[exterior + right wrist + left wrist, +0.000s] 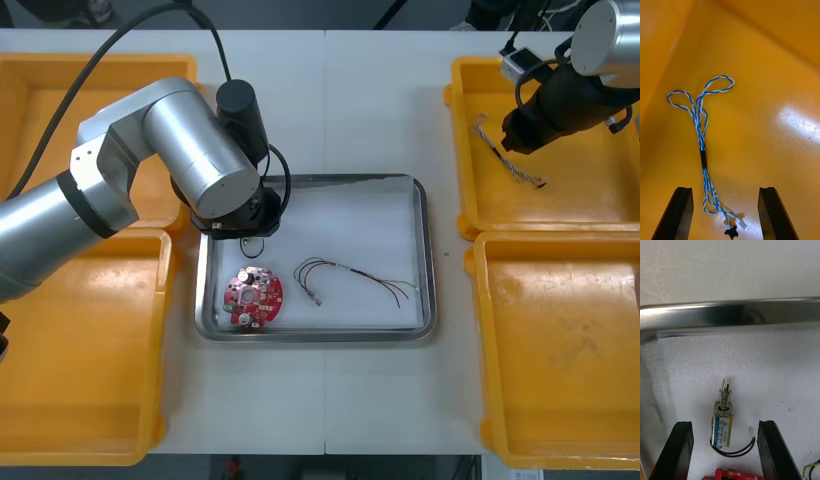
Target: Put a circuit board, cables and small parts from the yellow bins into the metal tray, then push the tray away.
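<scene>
While the left end effector (pixel 724 423) is standing open in the far left corner of the metal tray (pixel 426 262), a small metal part (pixel 723 407) is lying between its fingers (pixel 682 444). Right of the tray, the right end effector (pixel 725 189) is standing open over a blue and white cable (pixel 702 127) in a yellow bin (pixel 590 200).

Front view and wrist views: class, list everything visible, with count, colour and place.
yellow plastic bins: four, two each table side
shiny metal tray: one, white inside, between bins
round red circuit board: one, in tray
thin dark cable: one, in tray
small metal part: one, silver-gold, tray's far left corner
twisted blue and white cable: one, right far bin
left gripper: black, open astride small metal part
right gripper: black, open over twisted cable
</scene>
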{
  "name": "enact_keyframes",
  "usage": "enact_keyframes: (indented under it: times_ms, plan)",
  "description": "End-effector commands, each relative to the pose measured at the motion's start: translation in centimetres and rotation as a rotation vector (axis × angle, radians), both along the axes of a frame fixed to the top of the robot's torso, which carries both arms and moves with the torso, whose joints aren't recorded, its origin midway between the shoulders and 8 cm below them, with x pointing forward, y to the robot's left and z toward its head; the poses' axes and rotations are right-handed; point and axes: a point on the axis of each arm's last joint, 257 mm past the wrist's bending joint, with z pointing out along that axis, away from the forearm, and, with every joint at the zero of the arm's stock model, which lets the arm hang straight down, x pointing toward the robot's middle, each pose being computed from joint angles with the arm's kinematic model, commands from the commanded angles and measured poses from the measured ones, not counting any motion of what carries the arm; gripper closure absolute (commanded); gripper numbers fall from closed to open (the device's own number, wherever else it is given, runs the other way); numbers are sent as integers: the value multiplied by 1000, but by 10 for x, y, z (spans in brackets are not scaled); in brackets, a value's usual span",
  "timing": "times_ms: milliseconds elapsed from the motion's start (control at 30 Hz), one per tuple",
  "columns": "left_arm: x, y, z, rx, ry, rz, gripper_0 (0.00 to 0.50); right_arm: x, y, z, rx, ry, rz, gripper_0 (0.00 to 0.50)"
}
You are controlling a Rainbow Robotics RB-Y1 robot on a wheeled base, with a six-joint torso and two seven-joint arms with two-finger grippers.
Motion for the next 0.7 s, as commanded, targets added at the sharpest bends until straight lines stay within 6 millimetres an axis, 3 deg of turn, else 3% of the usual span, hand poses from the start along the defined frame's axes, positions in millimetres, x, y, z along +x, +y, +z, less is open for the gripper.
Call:
enact_keyframes:
  times_ms: [33,300,700]
  plan:
    - [-14,-18,22,-4,0,-67,0,14,19,13,-37,-33,67,0]
    - [-19,-9,61,-32,10,-52,0,13,19,-13,-15,2,56,0]
    - [-9,31,118,2,11,-84,0,15,26,-19,0,1,57,0]
